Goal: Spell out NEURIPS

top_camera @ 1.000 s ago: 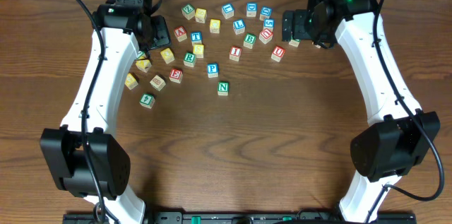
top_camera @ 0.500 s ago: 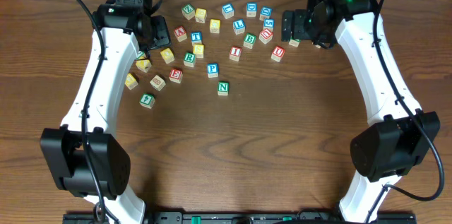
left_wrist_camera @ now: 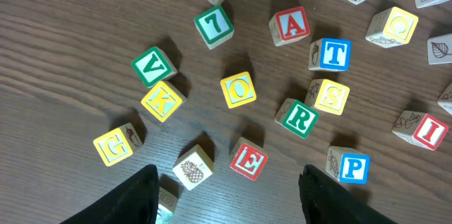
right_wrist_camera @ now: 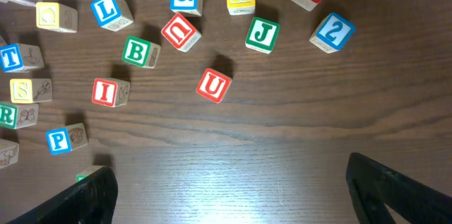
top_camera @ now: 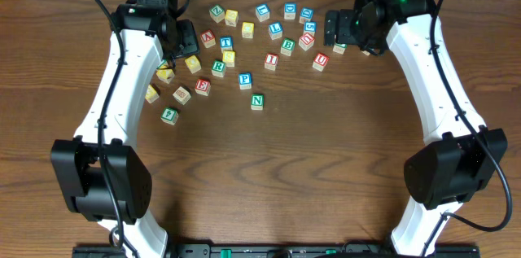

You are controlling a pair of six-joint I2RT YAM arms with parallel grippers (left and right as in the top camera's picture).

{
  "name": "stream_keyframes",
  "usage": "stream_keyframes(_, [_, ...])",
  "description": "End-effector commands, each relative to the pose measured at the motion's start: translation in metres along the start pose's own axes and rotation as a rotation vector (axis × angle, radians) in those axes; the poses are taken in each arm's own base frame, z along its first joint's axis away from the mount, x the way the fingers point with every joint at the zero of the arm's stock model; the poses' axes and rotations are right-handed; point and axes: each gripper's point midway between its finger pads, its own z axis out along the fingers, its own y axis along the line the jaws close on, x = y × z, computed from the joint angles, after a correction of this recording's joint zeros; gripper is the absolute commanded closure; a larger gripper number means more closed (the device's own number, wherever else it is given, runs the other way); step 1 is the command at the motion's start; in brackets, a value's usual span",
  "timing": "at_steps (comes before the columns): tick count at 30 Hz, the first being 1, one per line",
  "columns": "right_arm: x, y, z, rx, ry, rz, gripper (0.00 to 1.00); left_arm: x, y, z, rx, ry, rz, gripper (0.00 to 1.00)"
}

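Seven cubes are what I'm after, and none of them is in my grip right now. They all sit loose on the desk (top_camera: 285, 168), mixed in with the other letter cubes (top_camera: 262, 11) and not in any kind of row.

My left end effector (left_wrist_camera: 229, 190) hangs over the left side of the pile, fingers roughly half apart with nothing between them. In the left wrist view the red E (left_wrist_camera: 248, 160) lies just ahead of the gap. The green R (left_wrist_camera: 299, 117) is a bit further out, and the yellow S (left_wrist_camera: 328, 95) is right beside that R. The blue P (left_wrist_camera: 349, 167) sits close to one of the fingers.

My right end effector (right_wrist_camera: 229, 174) is spread wide and empty too — it hovers over bare wood with the red U (right_wrist_camera: 213, 85) just in front of it. The red I (right_wrist_camera: 106, 92) is off to that camera's left, well apart from the U.

From overhead the green N (top_camera: 257, 102) is the loner. It sits on the edge of the pile towards my base, just below the P, with open desk on its near side.
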Motion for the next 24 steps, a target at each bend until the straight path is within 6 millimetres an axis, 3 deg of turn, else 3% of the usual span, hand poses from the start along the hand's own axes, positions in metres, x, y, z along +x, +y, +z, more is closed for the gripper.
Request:
stream_keyframes(1, [-0.002, 0.005, 0.001, -0.01, -0.003, 0.012, 0.02, 0.0, -0.005, 0.005, 0.014, 0.006, 0.013, 0.37])
stream_keyframes(14, [-0.003, 0.005, 0.001, -0.012, -0.008, 0.012, 0.02, 0.005, -0.031, 0.003, 0.044, -0.007, 0.065, 0.37])
stream_keyframes(24, [-0.007, 0.006, 0.001, -0.016, -0.023, 0.013, 0.05, 0.007, -0.037, 0.002, 0.05, -0.008, 0.077, 0.37])
